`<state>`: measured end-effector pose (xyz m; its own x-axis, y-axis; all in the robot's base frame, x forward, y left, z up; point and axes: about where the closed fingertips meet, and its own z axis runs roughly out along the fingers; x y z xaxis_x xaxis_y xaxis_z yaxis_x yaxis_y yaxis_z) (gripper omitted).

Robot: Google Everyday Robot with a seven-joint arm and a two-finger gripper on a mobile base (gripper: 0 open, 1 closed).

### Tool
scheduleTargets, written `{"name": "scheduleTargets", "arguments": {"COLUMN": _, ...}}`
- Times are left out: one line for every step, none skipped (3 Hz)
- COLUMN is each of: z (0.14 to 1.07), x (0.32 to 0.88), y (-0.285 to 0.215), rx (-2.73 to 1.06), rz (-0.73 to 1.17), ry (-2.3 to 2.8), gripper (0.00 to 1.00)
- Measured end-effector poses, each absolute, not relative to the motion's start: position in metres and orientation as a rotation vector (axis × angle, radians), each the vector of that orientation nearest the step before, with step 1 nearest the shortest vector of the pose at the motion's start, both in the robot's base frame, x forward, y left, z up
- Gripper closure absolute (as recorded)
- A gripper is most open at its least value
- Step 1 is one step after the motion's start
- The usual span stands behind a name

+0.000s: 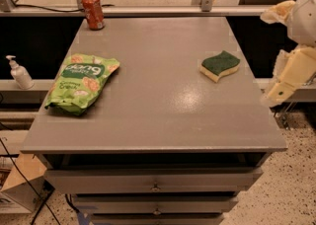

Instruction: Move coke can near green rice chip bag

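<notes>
the gripper sits at the far right of the camera view, a cream-coloured piece hanging off the right side of the grey table, beside the table's edge and not over the top; how wide it stands cannot be made out from here, and it holds nothing that can be seen. it is well apart from the coke can, which stands upright at the far left corner of the table, silver top up, close to the back edge. the green rice chip bag lies flat near the left edge of the table, nearer the front than the can, its dark green label facing up and one corner hanging slightly over the edge. can and bag are apart, with a stretch of bare tabletop between them. a sponge, green on top and yellow beneath, lies on the right half of the table, between the bag and the gripper, touching neither. a white pump bottle stands on a ledge left of the table, below the level of the top. under the top are drawers with small knobs, a cardboard box sits at the lower left, and the floor at the lower right is speckled.
</notes>
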<state>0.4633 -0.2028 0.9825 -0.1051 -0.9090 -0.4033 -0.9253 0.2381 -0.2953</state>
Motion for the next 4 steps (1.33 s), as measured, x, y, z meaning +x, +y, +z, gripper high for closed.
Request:
{"name": "scheduleTargets", "arguments": {"z": 0.989, "x": 0.492, "y": -0.158, "rx": -1.633, "rz": 0.236, "ry": 1.806, "gripper": 0.0}}
{"name": "scheduleTargets", "arguments": {"z": 0.997, "x": 0.523, "y": -0.116, "rx": -1.625, "rz": 0.401, "ry": 1.7, "gripper": 0.0}}
{"name": "scheduleTargets", "arguments": {"z": 1.003, "x": 0.529, "y": -0.108, "rx": -1.629, "rz": 0.408, "ry": 1.675, "gripper": 0.0}}
{"name": "scheduleTargets", "arguments": {"z": 0.993, "x": 0.535, "y": -0.1, "rx": -1.559, "rz": 0.444, "ry": 1.669, "gripper": 0.0}}
